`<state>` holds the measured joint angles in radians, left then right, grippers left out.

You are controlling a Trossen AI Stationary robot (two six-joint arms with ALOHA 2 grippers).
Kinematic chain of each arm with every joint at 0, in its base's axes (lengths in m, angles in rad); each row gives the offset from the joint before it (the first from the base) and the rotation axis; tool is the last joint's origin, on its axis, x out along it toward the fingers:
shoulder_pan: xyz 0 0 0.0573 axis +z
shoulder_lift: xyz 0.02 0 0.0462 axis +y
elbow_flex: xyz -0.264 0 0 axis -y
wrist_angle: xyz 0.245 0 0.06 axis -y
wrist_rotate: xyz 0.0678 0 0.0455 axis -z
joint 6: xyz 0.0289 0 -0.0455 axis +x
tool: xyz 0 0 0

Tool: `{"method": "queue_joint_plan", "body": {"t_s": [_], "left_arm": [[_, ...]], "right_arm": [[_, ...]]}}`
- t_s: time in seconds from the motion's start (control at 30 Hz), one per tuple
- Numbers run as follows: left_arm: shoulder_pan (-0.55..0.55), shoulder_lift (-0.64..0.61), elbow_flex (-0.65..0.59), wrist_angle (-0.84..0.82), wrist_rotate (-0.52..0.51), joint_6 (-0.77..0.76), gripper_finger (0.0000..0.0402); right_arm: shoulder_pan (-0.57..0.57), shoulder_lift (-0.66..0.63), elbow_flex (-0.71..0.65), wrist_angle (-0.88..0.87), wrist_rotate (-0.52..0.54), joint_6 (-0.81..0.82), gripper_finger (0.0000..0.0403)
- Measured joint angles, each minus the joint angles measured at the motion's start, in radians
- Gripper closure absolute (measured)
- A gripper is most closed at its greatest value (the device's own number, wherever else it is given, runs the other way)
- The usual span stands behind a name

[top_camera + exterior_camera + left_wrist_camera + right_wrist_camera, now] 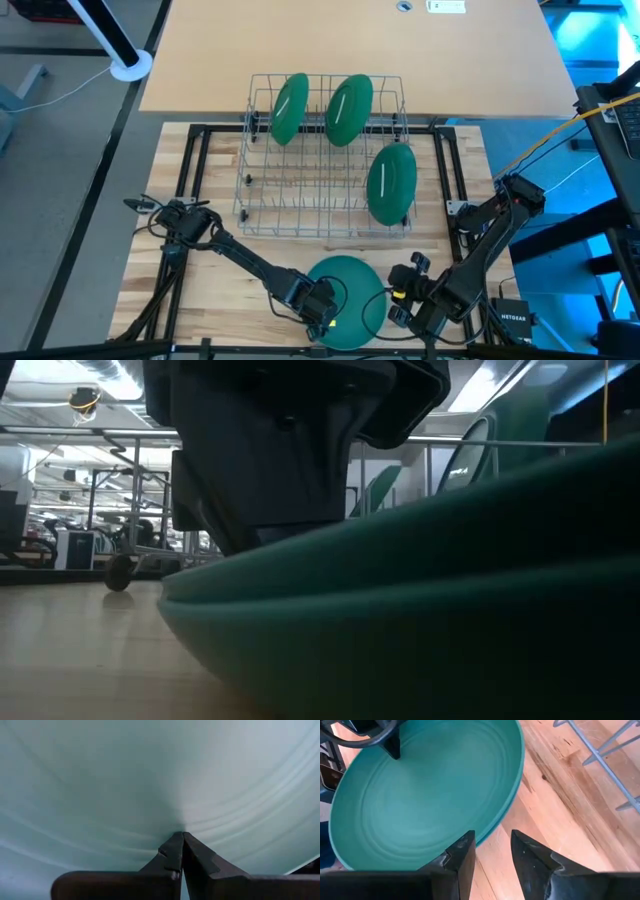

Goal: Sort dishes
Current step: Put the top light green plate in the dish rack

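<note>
Plates in dark green are split between the wire rack (325, 160) and the wooden table (200, 180): three stand on edge in the rack, two side by side in its far row (290, 108) (349, 110) and a third (391, 183) near its right end, closer to the arms. A stack of plates (350, 285) lies flat on the table just in front of the rack, between the two arms. The left pincer (322, 318) is pressed shut, fingertips together, down on the stack's near-left part. The right pincer (492, 851) sits at the stack's right edge, its fingers (462, 855) narrowly apart; one is over the rim, the other is over bare wood, gripping nothing.
</note>
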<state>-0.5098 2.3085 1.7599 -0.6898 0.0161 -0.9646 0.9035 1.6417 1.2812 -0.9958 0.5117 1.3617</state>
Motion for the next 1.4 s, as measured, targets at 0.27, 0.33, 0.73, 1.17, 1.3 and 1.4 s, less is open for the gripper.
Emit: {"method": "queue_joint_plan", "body": {"t_s": [0.27, 0.33, 0.73, 1.17, 1.3, 1.4], "left_arm": [[0.000, 0.000, 0.000, 0.000, 0.000, 0.003, 0.0401], [0.000, 0.000, 0.000, 0.000, 0.000, 0.003, 0.0401], [0.000, 0.000, 0.000, 0.001, 0.001, 0.003, 0.0401], [-0.001, 0.000, -0.001, -0.001, 0.003, 0.004, 0.0401], [-0.001, 0.000, -0.001, -0.001, 0.003, 0.004, 0.0401], [-0.002, 0.000, -0.001, -0.002, 0.002, 0.004, 0.0401]], "right_arm": [[0.000, 0.059, 0.000, 0.042, -0.008, 0.001, 0.0272], [0.000, 0.079, 0.000, 0.067, -0.008, -0.002, 0.0272], [-0.001, 0.092, 0.000, 0.055, 0.013, -0.004, 0.0308], [-0.003, 0.103, 0.001, 0.048, 0.069, -0.013, 0.0359], [-0.003, 0.110, 0.001, 0.055, 0.081, -0.014, 0.0342], [-0.002, 0.110, 0.001, 0.065, 0.069, -0.008, 0.0333]]}}
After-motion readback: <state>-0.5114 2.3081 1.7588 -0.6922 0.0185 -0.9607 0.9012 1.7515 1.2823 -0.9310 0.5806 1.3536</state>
